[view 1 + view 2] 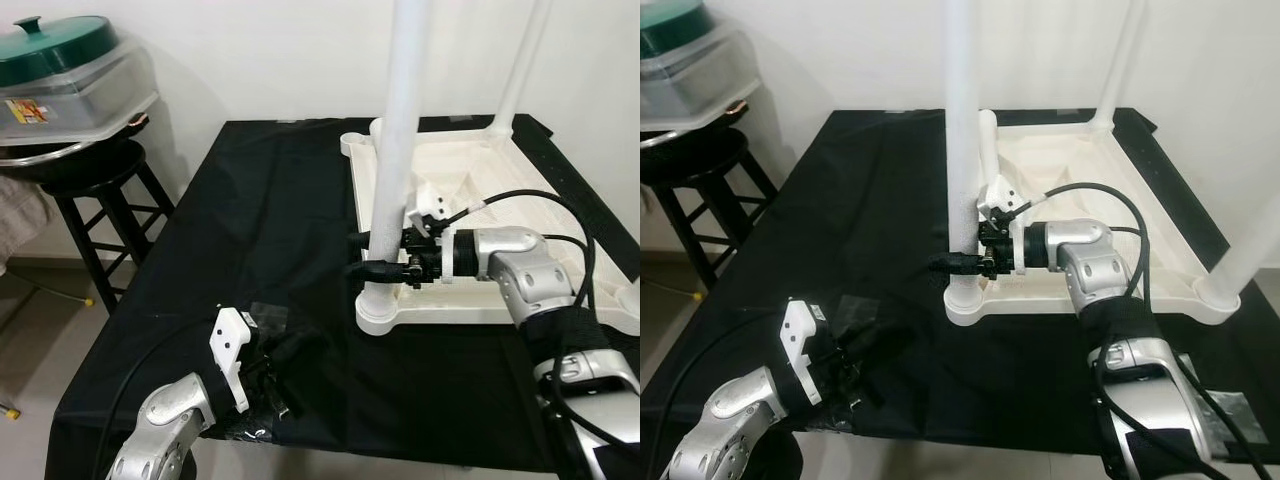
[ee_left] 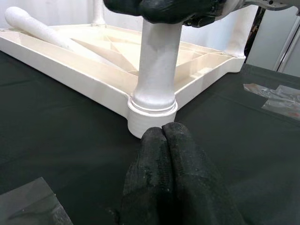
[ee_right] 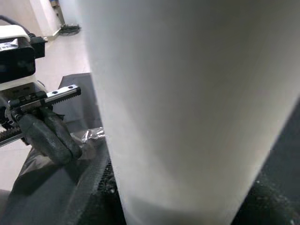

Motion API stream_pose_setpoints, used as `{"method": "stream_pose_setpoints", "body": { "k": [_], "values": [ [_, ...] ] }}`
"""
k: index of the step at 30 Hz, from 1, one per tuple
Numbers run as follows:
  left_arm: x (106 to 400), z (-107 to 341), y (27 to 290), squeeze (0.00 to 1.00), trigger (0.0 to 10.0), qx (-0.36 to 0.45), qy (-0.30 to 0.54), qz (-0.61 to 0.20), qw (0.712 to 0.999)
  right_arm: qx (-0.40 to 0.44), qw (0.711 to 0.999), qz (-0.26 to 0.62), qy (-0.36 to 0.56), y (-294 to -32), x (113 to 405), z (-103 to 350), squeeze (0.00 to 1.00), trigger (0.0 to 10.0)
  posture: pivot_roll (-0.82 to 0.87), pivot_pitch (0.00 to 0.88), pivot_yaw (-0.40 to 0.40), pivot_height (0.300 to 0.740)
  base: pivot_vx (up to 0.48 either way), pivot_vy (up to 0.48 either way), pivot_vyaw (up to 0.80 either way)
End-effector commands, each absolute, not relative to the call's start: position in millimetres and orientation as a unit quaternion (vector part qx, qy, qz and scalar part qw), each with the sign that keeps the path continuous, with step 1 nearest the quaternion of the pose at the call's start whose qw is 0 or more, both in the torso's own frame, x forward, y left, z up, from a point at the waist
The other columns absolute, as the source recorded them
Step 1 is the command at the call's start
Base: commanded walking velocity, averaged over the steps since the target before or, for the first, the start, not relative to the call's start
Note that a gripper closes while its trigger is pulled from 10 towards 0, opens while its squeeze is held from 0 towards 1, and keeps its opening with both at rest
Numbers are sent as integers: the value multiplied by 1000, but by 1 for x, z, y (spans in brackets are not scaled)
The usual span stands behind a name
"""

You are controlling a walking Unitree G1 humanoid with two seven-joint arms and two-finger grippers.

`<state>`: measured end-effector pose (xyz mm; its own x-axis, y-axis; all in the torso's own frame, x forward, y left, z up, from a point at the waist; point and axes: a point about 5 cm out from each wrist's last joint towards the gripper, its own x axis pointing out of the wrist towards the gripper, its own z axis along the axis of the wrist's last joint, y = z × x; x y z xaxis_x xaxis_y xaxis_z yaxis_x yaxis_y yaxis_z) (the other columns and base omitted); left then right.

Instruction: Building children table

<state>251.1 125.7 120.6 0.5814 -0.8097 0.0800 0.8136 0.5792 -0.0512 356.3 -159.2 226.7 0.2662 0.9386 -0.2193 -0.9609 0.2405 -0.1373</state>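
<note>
Children's table top (image 1: 520, 300), cream-white plastic, is laid upside down on the right half of a surface draped in black cloth (image 1: 250, 220), so the ribbed underside with its diagonal braces is turned up. Round socket collars are moulded into the corners. Thick white tube legs are stood upright in them: the near-left leg (image 1: 395, 150), a far leg (image 1: 520, 70) at the back corner, and another leg (image 1: 1250, 250) at the near-right corner, seen in the right eye view. One more loose leg (image 2: 42, 30) is lying flat along the far-left edge of the upturned top, pretty clear from the left wrist view.

The near-left leg is gripped low down by the right gripper (image 1: 372, 258), just above the socket collar, with the black fingers closed around the tube from the right. In the right wrist view the tube is pretty much all that's visible up close.

The left gripper (image 2: 164, 154) is parked on the cloth near and left of that corner, fingers pressed together with nothing between them, tips some way short of the collar, not touching it as far as can be told.

A bit of crinkled clear plastic (image 2: 276, 96) is lying on the cloth. Off to the far left, a black stool (image 1: 95, 190) is carrying a grey tray with a green lid (image 1: 55, 50) on top.
</note>
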Motion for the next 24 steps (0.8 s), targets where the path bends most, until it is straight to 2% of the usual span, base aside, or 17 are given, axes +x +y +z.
{"method": "stream_pose_setpoints", "body": {
  "k": [1,3,5,7,8,9,10,11,12,13,14,15,16,21,22,23,24],
  "values": [
    [250,117,127,0,10000,-38,-16,-454,890,-123,769,624,59,-155,353,219,0,0,19,100,53,740,0,0,0],
    [250,117,127,0,10000,-39,-15,-454,890,-129,774,617,61,-157,352,215,0,0,14,102,55,740,0,0,0],
    [250,117,127,0,10000,-41,-15,-455,889,-138,793,591,57,-162,350,209,0,0,7,107,57,740,0,0,0],
    [250,117,127,0,10000,-41,-15,-455,889,-138,793,591,57,-162,350,209,0,0,7,107,57,740,0,0,0],
    [249,117,128,0,10000,-42,-15,-456,889,-141,814,561,55,-163,348,203,0,0,4,113,55,740,0,0,0],
    [249,117,128,0,10000,-42,-15,-456,889,-141,814,561,55,-163,348,203,0,0,4,113,55,740,0,0,0],
    [248,117,128,0,10000,-43,-16,-456,889,-113,864,486,68,-153,345,182,0,0,1,119,46,740,0,0,0],
    [248,118,129,0,10000,-43,-16,-456,889,-63,935,340,78,-136,336,155,0,0,-6,130,53,740,0,0,0],
    [248,118,129,0,10000,-43,-16,-456,889,-63,935,340,78,-136,336,155,0,0,-6,130,53,740,0,0,0],
    [248,119,131,0,10000,-44,-16,-456,889,-40,958,264,108,-117,311,127,0,0,-12,137,63,740,0,0,0],
    [248,119,131,0,10000,-44,-16,-456,889,-40,958,264,108,-117,311,127,0,0,-12,137,63,740,0,0,0],
    [249,118,132,0,10000,-44,-15,-457,888,-76,959,252,102,-100,297,125,0,0,-36,129,71,740,0,0,0],
    [249,118,132,0,10000,-45,-15,-458,888,-79,957,261,98,-91,292,127,0,0,-42,128,72,740,0,0,0],
    [250,118,128,0,10000,-48,-12,-468,882,-102,950,268,123,-103,304,121,0,0,-20,117,52,740,0,0,0],
    [250,117,128,0,10000,-48,-13,-467,883,-106,948,273,126,-102,304,121,0,4980,-23,114,54,740,0,0,0],
    [250,117,128,0,10000,-48,-13,-467,883,-106,948,273,126,-102,304,121,0,4980,-23,114,54,740,0,0,0],
    [249,117,128,0,10000,-49,-15,-463,885,-107,947,275,127,-101,303,122,0,10000,-23,114,54,740,0,0,0]
  ]
}}
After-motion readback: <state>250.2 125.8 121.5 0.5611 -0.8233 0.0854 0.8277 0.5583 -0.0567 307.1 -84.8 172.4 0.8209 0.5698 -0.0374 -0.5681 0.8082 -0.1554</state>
